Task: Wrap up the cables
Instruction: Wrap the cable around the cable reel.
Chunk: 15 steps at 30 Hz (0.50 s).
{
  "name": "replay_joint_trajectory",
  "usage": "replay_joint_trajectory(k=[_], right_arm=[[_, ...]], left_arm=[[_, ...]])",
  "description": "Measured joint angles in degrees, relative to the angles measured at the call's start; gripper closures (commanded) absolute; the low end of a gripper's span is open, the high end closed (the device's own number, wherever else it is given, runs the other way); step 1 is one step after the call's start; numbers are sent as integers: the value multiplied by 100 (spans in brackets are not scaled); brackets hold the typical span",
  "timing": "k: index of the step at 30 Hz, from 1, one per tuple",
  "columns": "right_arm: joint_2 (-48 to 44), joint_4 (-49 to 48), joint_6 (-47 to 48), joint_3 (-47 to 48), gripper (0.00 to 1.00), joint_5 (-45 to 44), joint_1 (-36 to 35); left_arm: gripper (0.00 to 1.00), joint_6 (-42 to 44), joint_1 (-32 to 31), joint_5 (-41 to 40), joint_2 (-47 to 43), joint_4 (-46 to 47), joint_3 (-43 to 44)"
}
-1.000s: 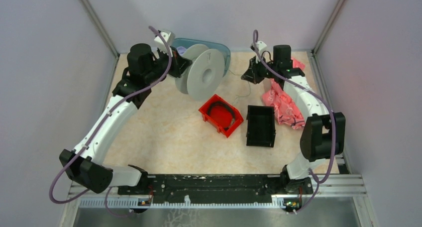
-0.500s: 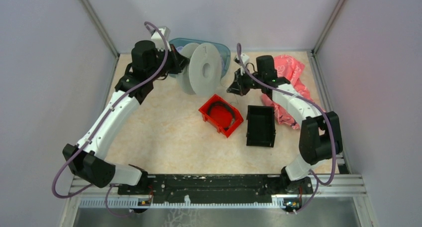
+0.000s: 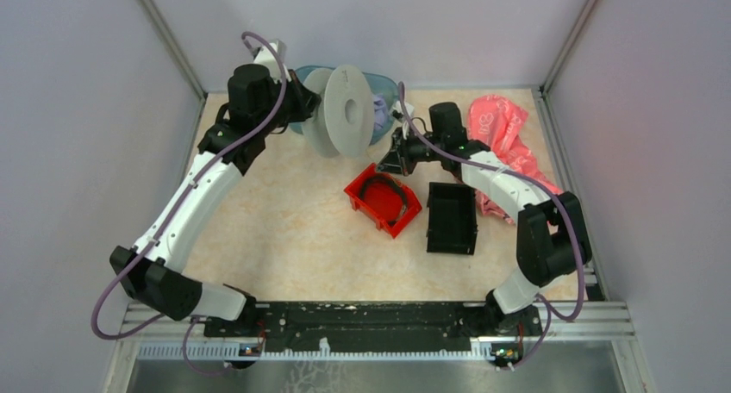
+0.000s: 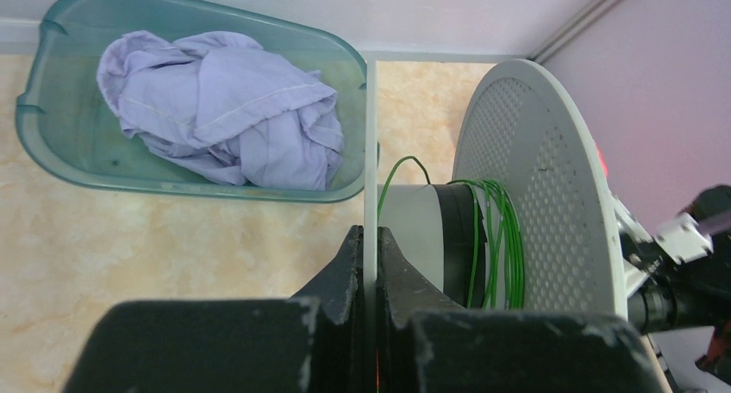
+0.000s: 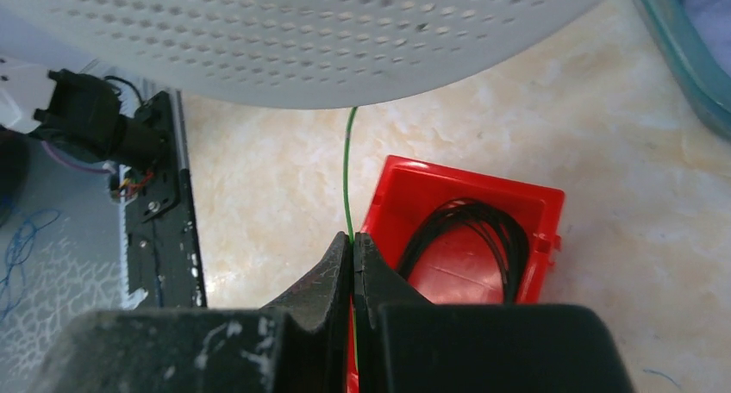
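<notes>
My left gripper (image 4: 369, 238) is shut on the near rim of the white spool (image 3: 345, 110) and holds it up at the back of the table (image 3: 284, 229). Thin green wire (image 4: 493, 238) is wound in several turns on the spool's hub. My right gripper (image 5: 352, 242) is shut on one green wire (image 5: 346, 169) that runs up to the spool's perforated flange (image 5: 345, 40). In the top view the right gripper (image 3: 390, 162) sits just right of and below the spool. No yellow or orange wires show on the spool.
A red bin (image 3: 383, 199) holding a black cable coil (image 5: 470, 242) lies under the right gripper. A black bin (image 3: 451, 217) stands to its right. A teal basin (image 4: 52, 143) with lilac cloth (image 4: 224, 109) is behind the spool. Pink cloth (image 3: 504, 126) lies at back right.
The right gripper has moved left and nearer, from beside the pink cloth to just above the red bin. The left arm has swung the spool slightly back and turned it.
</notes>
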<state>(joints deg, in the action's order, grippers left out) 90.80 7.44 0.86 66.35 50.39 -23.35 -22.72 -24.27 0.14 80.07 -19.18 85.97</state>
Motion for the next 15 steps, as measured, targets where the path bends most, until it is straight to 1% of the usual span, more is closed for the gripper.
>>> replay_joint_trajectory(k=[6,15], right_arm=[[0,-72,-151,0,94,590,-201],[0,-116,-243,11,94,984,-553]], left_arm=[[100,-48,0,-402,66,-55,37],[100,-63,0,-721,74,-205,37]])
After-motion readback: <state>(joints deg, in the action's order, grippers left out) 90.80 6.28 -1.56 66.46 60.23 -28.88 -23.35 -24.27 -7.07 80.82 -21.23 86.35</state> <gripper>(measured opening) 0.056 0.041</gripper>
